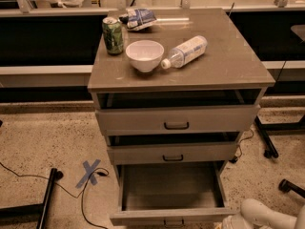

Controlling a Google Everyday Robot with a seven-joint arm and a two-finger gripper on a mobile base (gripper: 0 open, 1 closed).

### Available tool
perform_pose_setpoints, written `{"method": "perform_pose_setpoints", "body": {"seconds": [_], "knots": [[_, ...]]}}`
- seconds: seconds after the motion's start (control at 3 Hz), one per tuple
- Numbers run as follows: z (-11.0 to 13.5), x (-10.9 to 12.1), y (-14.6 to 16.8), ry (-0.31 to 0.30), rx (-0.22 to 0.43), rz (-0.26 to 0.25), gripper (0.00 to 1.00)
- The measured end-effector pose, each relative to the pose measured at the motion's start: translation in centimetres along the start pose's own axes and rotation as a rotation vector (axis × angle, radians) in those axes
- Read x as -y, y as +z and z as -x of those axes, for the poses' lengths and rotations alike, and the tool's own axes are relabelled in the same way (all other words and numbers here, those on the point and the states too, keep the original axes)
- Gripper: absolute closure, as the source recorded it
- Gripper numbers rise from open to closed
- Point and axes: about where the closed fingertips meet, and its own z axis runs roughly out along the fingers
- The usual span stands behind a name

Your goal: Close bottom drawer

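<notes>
The bottom drawer (171,191) of the grey-brown cabinet stands pulled far out, its wide tray empty. Its short front panel (143,217) lies at the lower edge of the view, and the black handle (174,222) is partly cut off. The middle drawer (172,153) and top drawer (176,120) are each open a little. Only a white part of my arm (259,214) shows at the lower right, just right of the bottom drawer's front corner. My gripper is out of view.
On the cabinet top stand a green can (113,35), a white bowl (144,55), a lying water bottle (186,51) and a chip bag (140,19). Blue tape cross (89,172) and cables lie on the floor at left. Black chair legs (267,142) stand at right.
</notes>
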Motion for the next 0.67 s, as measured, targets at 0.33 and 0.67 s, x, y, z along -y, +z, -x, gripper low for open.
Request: {"method": "perform_pose_setpoints", "body": {"seconds": [0.33, 0.67], "knots": [[1.4, 2.5, 1.7, -0.041, 0.052, -0.086, 1.00], [2.4, 4.8, 2.6, -0.083, 0.086, -0.165, 1.00]]}}
